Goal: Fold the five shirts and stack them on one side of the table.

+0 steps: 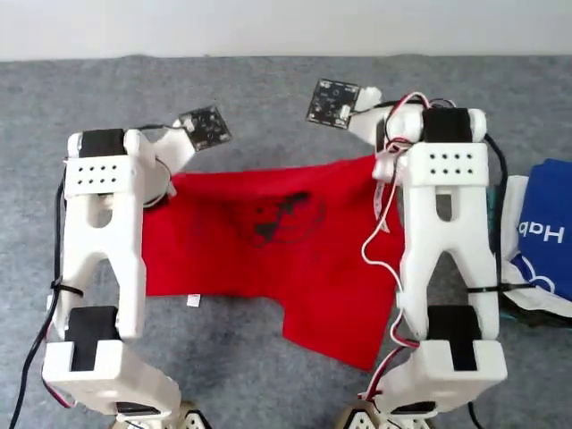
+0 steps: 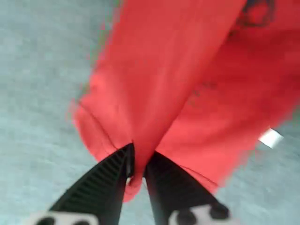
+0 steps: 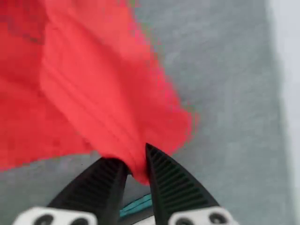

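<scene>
1. The left gripper point(image 2: 139, 159) is clamped on an edge of the red shirt point(image 2: 187, 70).
2. The red shirt is laid on the table point(image 1: 268, 89) between the arms; it is judged soft and limp, best pinched at corners.
3. The right gripper point(image 3: 136, 164) is clamped on the opposite edge.

Table point(image 1: 268, 89): grey, felt-like cover. The red shirt point(image 1: 268, 259) lies spread on it, dark print facing up. Right of the red shirt, at the table edge, is a blue shirt point(image 1: 547, 223) atop white fabric point(image 1: 517, 210).

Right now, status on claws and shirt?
Left claw shut on red shirt. Right claw likewise. Shirt spread open, not folded. Blue shirt off to one side.
</scene>
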`<state>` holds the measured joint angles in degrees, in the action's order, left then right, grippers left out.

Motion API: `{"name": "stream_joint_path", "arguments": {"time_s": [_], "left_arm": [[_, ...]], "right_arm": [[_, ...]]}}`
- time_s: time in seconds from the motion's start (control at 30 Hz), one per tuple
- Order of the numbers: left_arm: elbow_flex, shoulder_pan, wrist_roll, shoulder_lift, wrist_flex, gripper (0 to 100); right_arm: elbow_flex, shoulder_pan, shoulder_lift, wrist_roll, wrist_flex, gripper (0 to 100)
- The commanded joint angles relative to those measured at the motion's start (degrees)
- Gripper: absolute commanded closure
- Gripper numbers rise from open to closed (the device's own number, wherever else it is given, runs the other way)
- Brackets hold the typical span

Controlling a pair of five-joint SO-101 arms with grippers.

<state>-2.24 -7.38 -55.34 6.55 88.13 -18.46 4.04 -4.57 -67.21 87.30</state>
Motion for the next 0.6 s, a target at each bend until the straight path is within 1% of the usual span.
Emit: {"name": "stream_joint_path", "arguments": {"time_s": [0.0, 0.07, 0.1, 0.17, 0.23, 0.4, 0.57], "left_arm": [[-2.5, 0.3, -0.8, -3.1, 6.1, 99], [-2.2, 0.3, -0.8, -2.7, 8.4, 99], [-1.8, 0.3, -0.8, -2.7, 9.0, 99], [-0.1, 0.2, -0.8, -2.7, 9.1, 99], [2.1, -0.1, -0.8, -2.7, 9.1, 99], [6.7, -0.3, -0.8, -2.7, 9.1, 99], [8.0, -2.5, -0.8, -2.7, 9.0, 99]], "right_arm": [[-4.0, 1.1, 3.5, 2.9, 9.7, 98.8], [-4.0, 1.7, 3.6, 4.4, 14.9, 98.8], [-3.7, 2.3, 3.6, 5.5, 15.9, 98.8], [-2.5, 2.4, 4.3, 8.7, 15.8, 98.8], [0.4, 3.6, 5.9, 9.5, 15.8, 98.8], [13.7, 7.6, 13.8, 12.2, 15.8, 98.8], [27.3, 8.5, 22.6, 15.9, 15.8, 98.8]]}}
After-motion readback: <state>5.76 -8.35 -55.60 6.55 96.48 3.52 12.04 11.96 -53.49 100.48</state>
